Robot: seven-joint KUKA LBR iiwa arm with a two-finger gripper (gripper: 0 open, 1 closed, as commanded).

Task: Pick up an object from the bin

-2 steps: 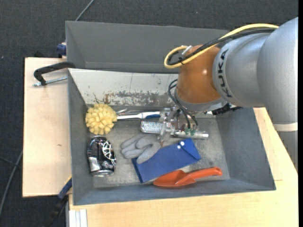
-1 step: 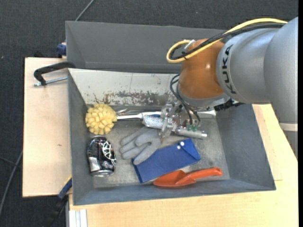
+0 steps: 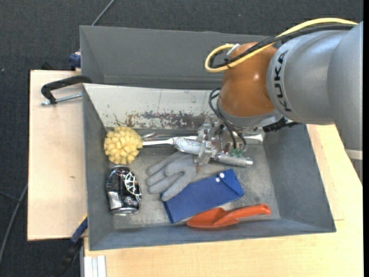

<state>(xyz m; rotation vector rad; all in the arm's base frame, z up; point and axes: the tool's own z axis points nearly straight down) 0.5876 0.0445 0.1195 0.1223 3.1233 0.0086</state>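
Silver utensil [image 3: 183, 145] lies left-to-right, broader end by the jaws; their state cannot be told.

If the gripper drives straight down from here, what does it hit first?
Most likely the end of the silver utensil, right beneath the gripper; the grey glove lies just beside it. Depth is unclear from this view.

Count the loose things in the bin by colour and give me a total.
Yellow: 1, knobbly ball
Grey: 1, glove
Blue: 1, flat pouch
Orange: 1, scoop
Black and silver: 1, crushed can
Silver: 1, metal utensil
Total: 6
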